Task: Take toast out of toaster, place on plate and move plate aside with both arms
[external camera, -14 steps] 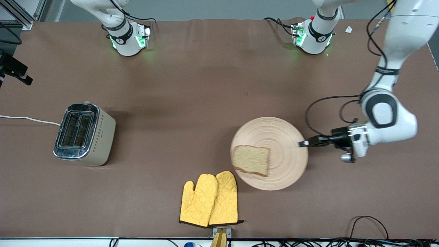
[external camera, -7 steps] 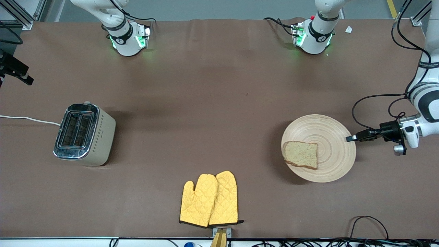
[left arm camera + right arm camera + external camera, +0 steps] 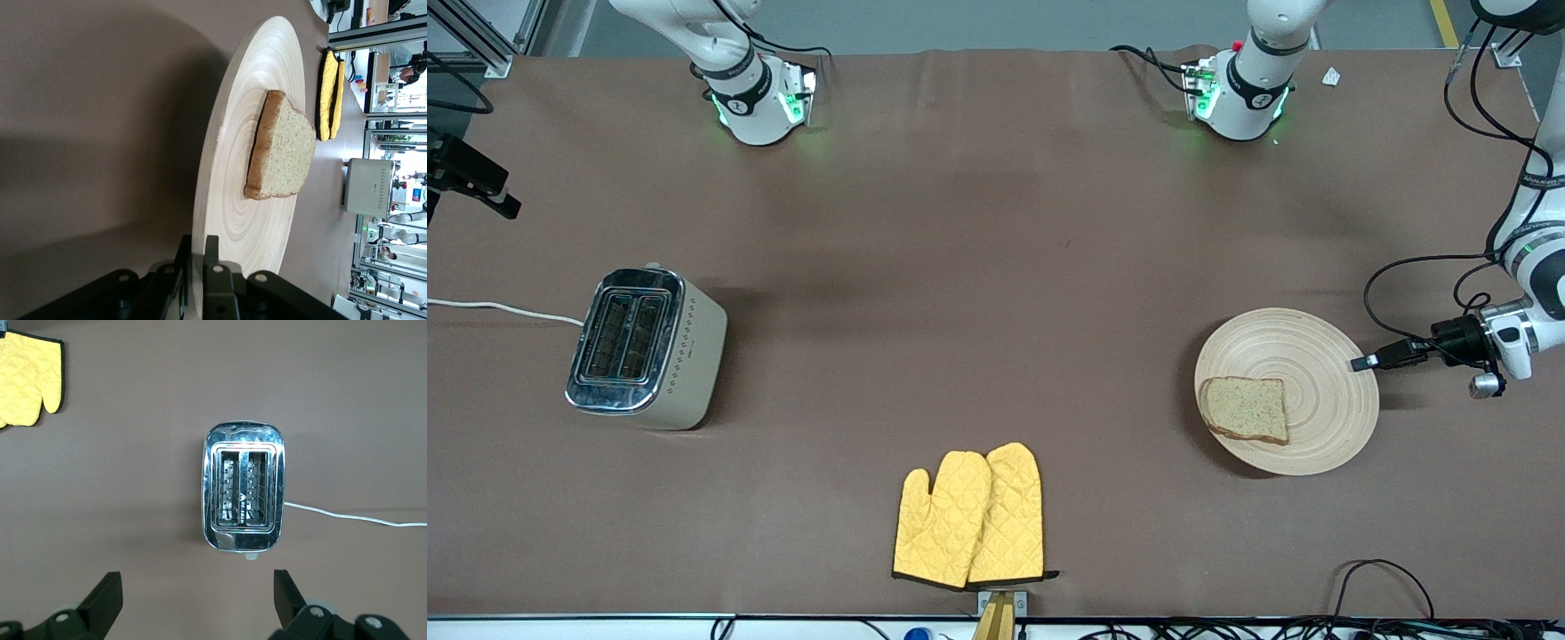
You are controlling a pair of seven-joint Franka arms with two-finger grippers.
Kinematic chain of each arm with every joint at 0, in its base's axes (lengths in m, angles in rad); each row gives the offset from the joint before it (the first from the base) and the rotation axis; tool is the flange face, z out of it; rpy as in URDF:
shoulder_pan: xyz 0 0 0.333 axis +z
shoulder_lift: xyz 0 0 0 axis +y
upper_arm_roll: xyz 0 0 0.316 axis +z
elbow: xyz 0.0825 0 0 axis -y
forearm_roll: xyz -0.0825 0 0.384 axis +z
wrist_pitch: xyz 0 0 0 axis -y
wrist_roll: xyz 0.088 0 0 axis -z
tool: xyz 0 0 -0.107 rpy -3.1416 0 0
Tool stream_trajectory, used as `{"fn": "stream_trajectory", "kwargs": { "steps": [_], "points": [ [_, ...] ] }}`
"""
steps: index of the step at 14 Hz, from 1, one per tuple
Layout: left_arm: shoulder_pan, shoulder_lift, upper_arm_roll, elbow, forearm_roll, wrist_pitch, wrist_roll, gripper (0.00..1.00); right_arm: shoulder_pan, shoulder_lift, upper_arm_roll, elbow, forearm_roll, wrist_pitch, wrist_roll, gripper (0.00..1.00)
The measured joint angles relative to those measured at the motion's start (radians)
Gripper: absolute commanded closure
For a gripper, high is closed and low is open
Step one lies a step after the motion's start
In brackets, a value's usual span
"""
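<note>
One slice of toast [image 3: 1246, 409] lies flat on my plate [image 3: 1325, 356], on the part of it toward the right arm's end of the table, its speckled face up and its darker crust showing along the edge. The plate is round, pale wood with ring grain, and it sits toward the left arm's end of the table, its rim tilted a little where I hold it. My left gripper [image 3: 1362, 363] is clamped tight on that rim at the side toward the left arm's end; in my left wrist view the plate [image 3: 230, 167] runs edge-on out of my black fingers [image 3: 215, 280], with the toast [image 3: 283, 150] on it.

My right gripper [image 3: 198, 597] hangs high over the toaster [image 3: 245, 495], its fingers spread wide apart and holding nothing, and that arm waits. From there I look straight down into the two slots, with a white cord [image 3: 353, 518] leading away from the toaster's body.

In the front view the toaster [image 3: 645, 348] stands toward the right arm's end of the table, well apart from the plate. Two yellow quilted oven mitts [image 3: 969, 517] lie side by side, touching, nearer to the front camera than both the toaster and the plate, about midway along the table [image 3: 960, 267].
</note>
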Motion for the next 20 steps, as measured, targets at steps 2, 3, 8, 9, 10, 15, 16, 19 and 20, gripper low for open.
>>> {"fn": "stream_trajectory", "kwargs": {
  "steps": [2, 3, 8, 9, 10, 15, 16, 19, 20],
  "points": [
    [-0.001, 0.017, -0.002, 0.004, 0.000, -0.001, 0.000, 0.26, 0.002, 0.000, 0.001, 0.000, 0.000, 0.000, 0.000, 0.00],
    [-0.001, 0.025, -0.003, 0.005, 0.000, -0.003, -0.001, 0.00, 0.002, 0.000, 0.001, 0.000, 0.000, 0.000, 0.000, 0.00],
    [-0.001, 0.023, -0.009, 0.046, 0.033, -0.012, -0.028, 0.00, 0.002, -0.001, 0.001, 0.000, 0.000, 0.004, 0.000, 0.00],
    [0.000, 0.012, -0.016, 0.071, 0.068, -0.014, -0.049, 0.00, 0.002, -0.001, 0.001, 0.000, 0.000, 0.006, 0.000, 0.00],
    [0.000, -0.009, -0.027, 0.097, 0.108, -0.018, -0.082, 0.00, 0.002, 0.000, 0.001, 0.000, 0.000, 0.009, 0.000, 0.00],
    [-0.003, -0.270, -0.191, 0.177, 0.389, -0.079, -0.419, 0.00, 0.003, 0.000, 0.001, -0.001, 0.000, 0.017, 0.000, 0.00],
    [-0.004, -0.323, -0.238, 0.198, 0.468, -0.114, -0.505, 0.00, 0.003, 0.000, 0.001, -0.001, 0.000, 0.017, 0.000, 0.00],
    [-0.008, -0.434, -0.379, 0.264, 0.635, -0.247, -0.740, 0.00, 0.003, 0.000, 0.001, -0.001, 0.000, 0.022, 0.000, 0.00],
    [-0.010, -0.457, -0.414, 0.277, 0.674, -0.277, -0.784, 0.00, 0.003, 0.000, 0.001, -0.001, 0.000, 0.023, 0.000, 0.00]
  ]
}}
